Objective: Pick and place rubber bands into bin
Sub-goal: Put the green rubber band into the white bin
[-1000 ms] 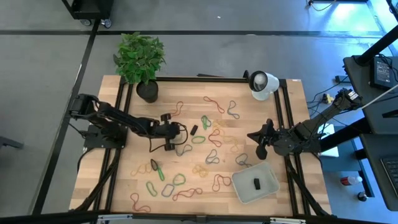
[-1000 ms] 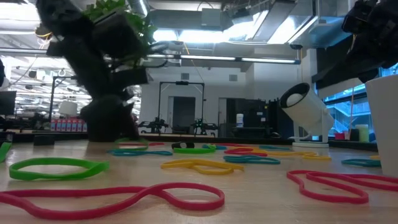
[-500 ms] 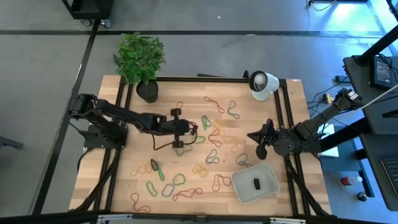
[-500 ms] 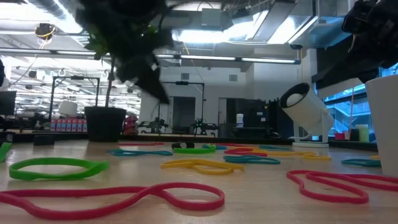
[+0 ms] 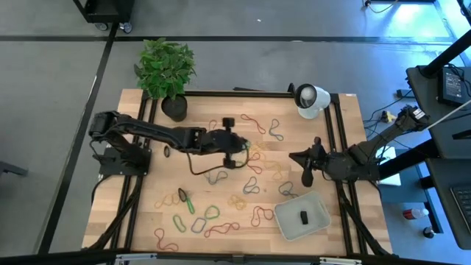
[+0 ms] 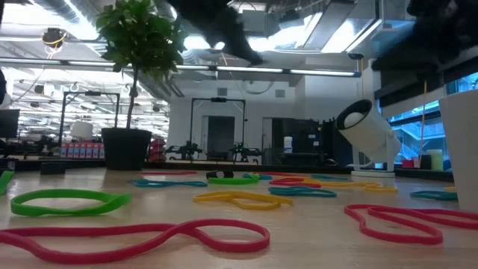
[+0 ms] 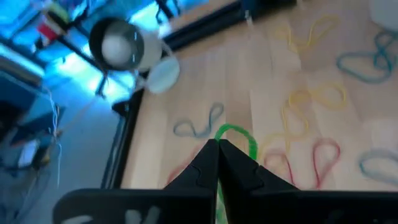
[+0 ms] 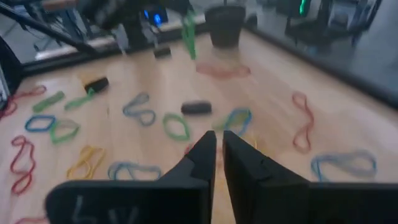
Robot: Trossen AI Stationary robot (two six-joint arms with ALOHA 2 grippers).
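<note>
The bin (image 5: 318, 209) lies well apart from the left gripper (image 5: 245, 146), which is pressed together on a green band (image 7: 239, 134). It should carry the band above the bin before releasing. The right gripper (image 5: 306, 177), slightly parted and empty, waits near the bin.

Coloured bands (image 5: 213, 213) lie scattered flat and twisted; one green band (image 7: 239, 138) hangs pinched. Bin (image 5: 319, 221) holds a dark block (image 5: 303, 217).

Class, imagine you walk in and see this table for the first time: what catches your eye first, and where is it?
Coloured rubber bands lie scattered across the wooden table. Mid-table, the left gripper pinches a green rubber band. The bin sits near the front right corner, the right gripper beside it.
</note>
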